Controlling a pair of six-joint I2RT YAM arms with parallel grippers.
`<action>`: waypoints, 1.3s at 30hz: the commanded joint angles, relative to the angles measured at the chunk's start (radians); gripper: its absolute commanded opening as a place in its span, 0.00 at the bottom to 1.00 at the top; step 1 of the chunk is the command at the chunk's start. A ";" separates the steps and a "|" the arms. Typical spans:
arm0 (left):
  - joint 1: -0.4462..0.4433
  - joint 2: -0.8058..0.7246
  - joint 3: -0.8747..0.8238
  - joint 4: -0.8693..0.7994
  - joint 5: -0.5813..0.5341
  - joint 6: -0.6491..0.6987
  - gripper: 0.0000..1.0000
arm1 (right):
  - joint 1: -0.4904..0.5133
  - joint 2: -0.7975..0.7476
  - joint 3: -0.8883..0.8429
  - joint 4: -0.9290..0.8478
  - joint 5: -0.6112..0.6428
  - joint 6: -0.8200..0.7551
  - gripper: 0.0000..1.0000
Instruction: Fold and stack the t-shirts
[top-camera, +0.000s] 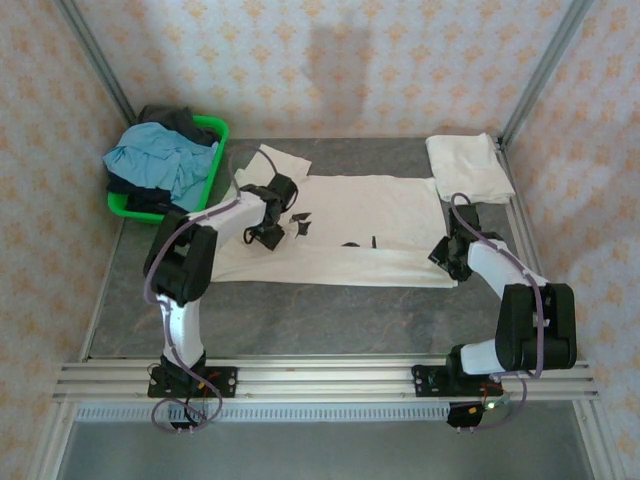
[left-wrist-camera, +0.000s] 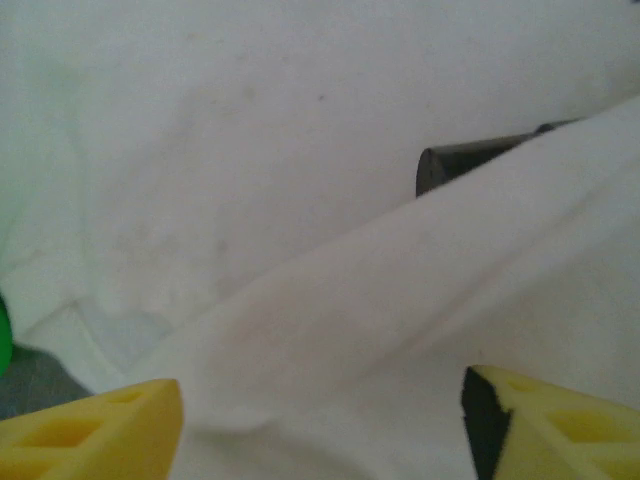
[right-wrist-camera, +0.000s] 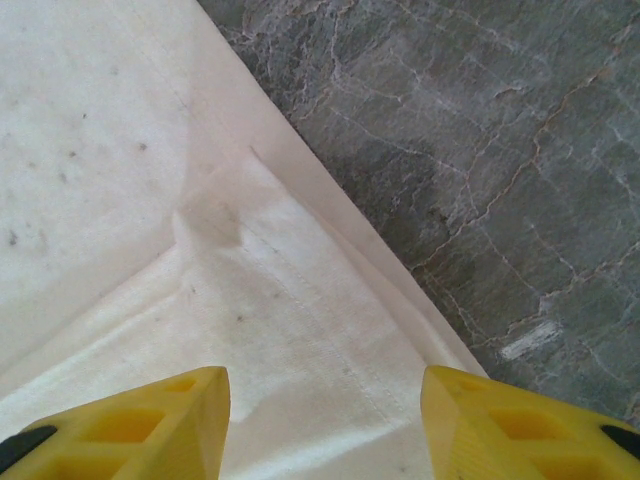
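A cream short-sleeved cotton t-shirt (top-camera: 370, 215) lies spread wide between the left tool (top-camera: 268, 236) and the right tool (top-camera: 447, 252). A ridge of cloth by the left tool half covers its black print. A second cream t-shirt (top-camera: 468, 165), folded into a rectangle, lies beyond the right tool.

Overhead, two wrist close-ups on t-shirt (top-camera: 400, 215)

Lab robot cell (aluminium frame (top-camera: 330, 375), wallpapered walls (top-camera: 300, 60))
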 joint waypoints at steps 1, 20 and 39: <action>0.015 0.055 0.053 -0.037 -0.054 0.056 0.66 | 0.007 -0.011 -0.010 -0.016 0.020 -0.017 0.54; 0.014 0.183 0.284 -0.132 -0.108 0.169 0.13 | 0.007 -0.025 -0.021 -0.008 0.018 -0.015 0.53; -0.012 0.294 0.422 -0.110 -0.188 0.478 0.08 | 0.007 -0.029 -0.021 -0.014 0.019 -0.018 0.53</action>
